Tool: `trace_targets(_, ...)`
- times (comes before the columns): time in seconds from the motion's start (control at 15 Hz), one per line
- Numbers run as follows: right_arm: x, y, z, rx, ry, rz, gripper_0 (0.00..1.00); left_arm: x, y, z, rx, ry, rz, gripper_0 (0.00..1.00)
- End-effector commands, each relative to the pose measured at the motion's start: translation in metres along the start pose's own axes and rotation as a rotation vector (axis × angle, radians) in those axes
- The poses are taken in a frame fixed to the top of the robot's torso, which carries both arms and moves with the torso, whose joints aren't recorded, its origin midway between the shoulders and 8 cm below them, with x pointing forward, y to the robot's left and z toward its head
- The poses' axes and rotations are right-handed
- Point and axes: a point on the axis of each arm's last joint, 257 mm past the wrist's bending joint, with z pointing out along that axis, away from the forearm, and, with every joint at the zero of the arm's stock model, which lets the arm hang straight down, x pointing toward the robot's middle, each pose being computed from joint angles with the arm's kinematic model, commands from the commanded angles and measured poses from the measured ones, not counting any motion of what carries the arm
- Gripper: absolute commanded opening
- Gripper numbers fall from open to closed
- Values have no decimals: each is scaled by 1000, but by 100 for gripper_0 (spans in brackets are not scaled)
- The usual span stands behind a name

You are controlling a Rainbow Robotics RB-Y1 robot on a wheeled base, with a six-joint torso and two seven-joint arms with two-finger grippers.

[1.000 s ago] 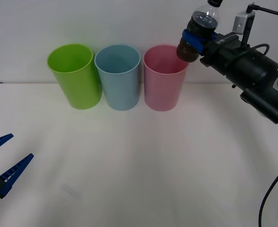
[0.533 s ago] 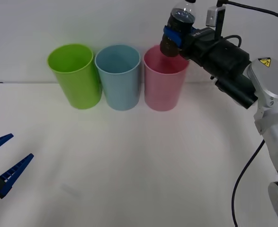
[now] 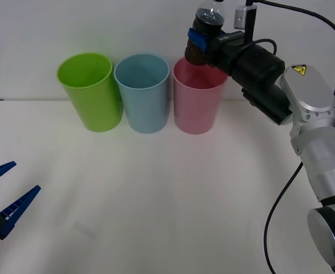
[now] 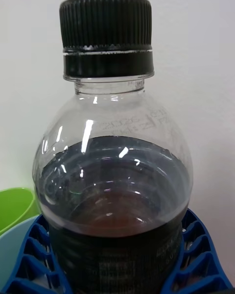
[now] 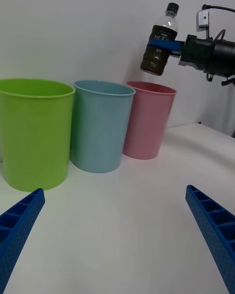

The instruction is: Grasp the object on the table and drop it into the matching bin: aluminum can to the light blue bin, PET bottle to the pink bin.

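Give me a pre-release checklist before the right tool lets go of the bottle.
1. Grip: right tool shut on the PET bottle around its label: ok.
2. Cap on bottle: ok.
3. Target: bottle hangs above the pink bin, not the light blue bin: ok.
4. Bottle centred over the pink bin's opening: cannot tell; in the left wrist view it sits about midway across the rim.
5. Left tool open, high over the table, far from the bins: ok.

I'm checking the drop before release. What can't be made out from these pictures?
- Front view: the PET bottle's base overlaps the pink bin's rim; the gap is unreadable.
- Right wrist view: the right hand's blue fingers cover the sides of the bottle's label; its base is cut off.
- Bin bottoms: hidden by their walls.
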Motion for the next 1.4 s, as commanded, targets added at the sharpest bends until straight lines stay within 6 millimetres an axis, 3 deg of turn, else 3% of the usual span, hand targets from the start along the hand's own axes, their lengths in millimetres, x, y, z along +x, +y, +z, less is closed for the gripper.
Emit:
trace_targets(0.07,0,-1,0,0,1,-2,0,0,0,0,0,0,0,100)
trace_targets(0.13,0,-1,-1,-1,3,-7,11,0,0,0,0,0,0,100)
trace_targets(0.2,0,-1,-1,-3,5,-12,53,0,0,0,0,0,0,100)
trace_targets(0.27,0,-3,-3,-4,7,-17,82,0,0,0,0,0,0,100)
trace_targets(0.33,1,-3,-4,-8,10,-20,100,0,0,0,0,0,0,100)
trace_targets(0.67,7,-5,-16,-32,26,-16,100,0,0,0,0,0,0,100)
trace_targets(1.07,6,-12,-73,-42,16,-49,100,0,0,0,0,0,0,100)
trace_targets(1.4,13,-19,-134,-31,26,-48,100,0,0,0,0,0,0,100)
